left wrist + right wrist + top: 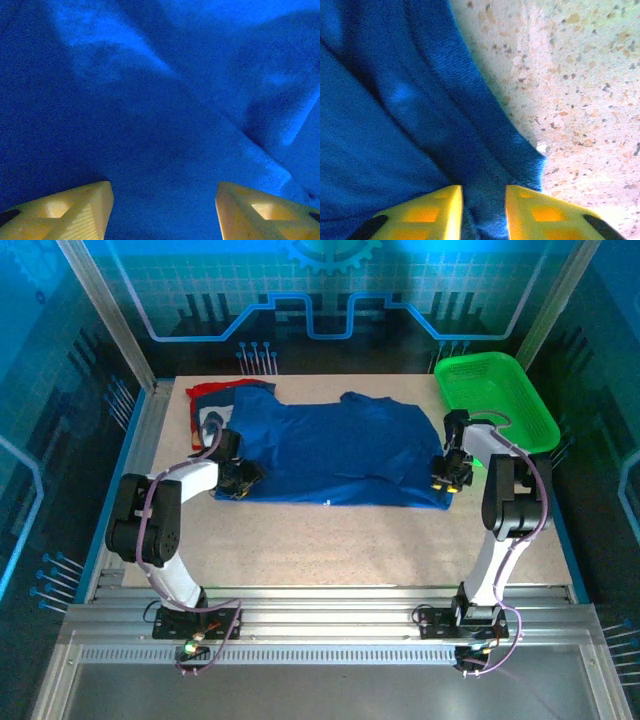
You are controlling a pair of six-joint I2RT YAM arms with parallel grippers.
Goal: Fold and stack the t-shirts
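The blue t-shirt (pixel 340 450) lay spread flat and unfolded across the middle of the table (pixel 330 550), plain side up, so we judged its folding barely begun; at its far left corner a red t-shirt (pixel 205 392) and a navy and white t-shirt (pixel 208 425) sat bunched together, partly tucked beneath its sleeve; they looked more heaped than squared, though we could not tell for certain. We saw no neat stack, so most of the task seemed left: fold the blue one, then the others, then pile them. The right pincer (pixel 484 200) sat at the blue t-shirt's near right corner, jaws drawn nearly together still closing over the hem; the left pincer (pixel 165 200) hovered over the blue t-shirt's left edge, jaws apart, nothing in them. A green basket (pixel 495 390) stood beyond the blue t-shirt's far right corner, apart from it. Its print was hidden; the heap's lower layers were covered; in the left wrist view the cloth was too close to tell which fold or seam lay beneath.
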